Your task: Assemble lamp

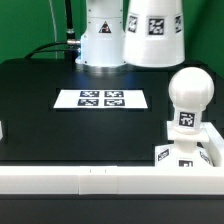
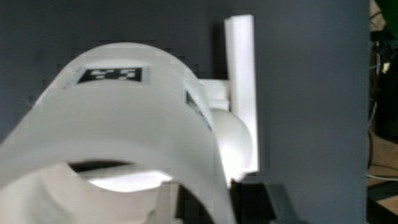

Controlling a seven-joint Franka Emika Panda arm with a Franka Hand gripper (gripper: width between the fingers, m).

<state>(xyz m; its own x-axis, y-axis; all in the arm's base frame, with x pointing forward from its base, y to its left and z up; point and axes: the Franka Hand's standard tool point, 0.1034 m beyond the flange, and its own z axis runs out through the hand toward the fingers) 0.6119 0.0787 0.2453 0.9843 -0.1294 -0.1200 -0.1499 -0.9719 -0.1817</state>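
The white tapered shade (image 1: pixel 152 30) hangs above the right side of the table, its top cut off by the picture's edge. In the wrist view the shade (image 2: pixel 125 120) fills the lower left of the picture, open end toward the camera. My gripper (image 2: pixel 217 205) is shut on the shade's wall, one dark finger (image 2: pixel 254 205) outside it. The gripper itself is out of the exterior view. The round-headed bulb (image 1: pixel 188 98) stands upright in the square stepped base (image 1: pixel 186 152) at the exterior view's front right, below and in front of the shade.
The marker board (image 1: pixel 100 99) lies flat mid-table. A white rail (image 1: pixel 80 181) runs along the front edge, and the right side rail shows as a white strip (image 2: pixel 242 60) in the wrist view. The arm's white pedestal (image 1: pixel 100 38) stands at the back.
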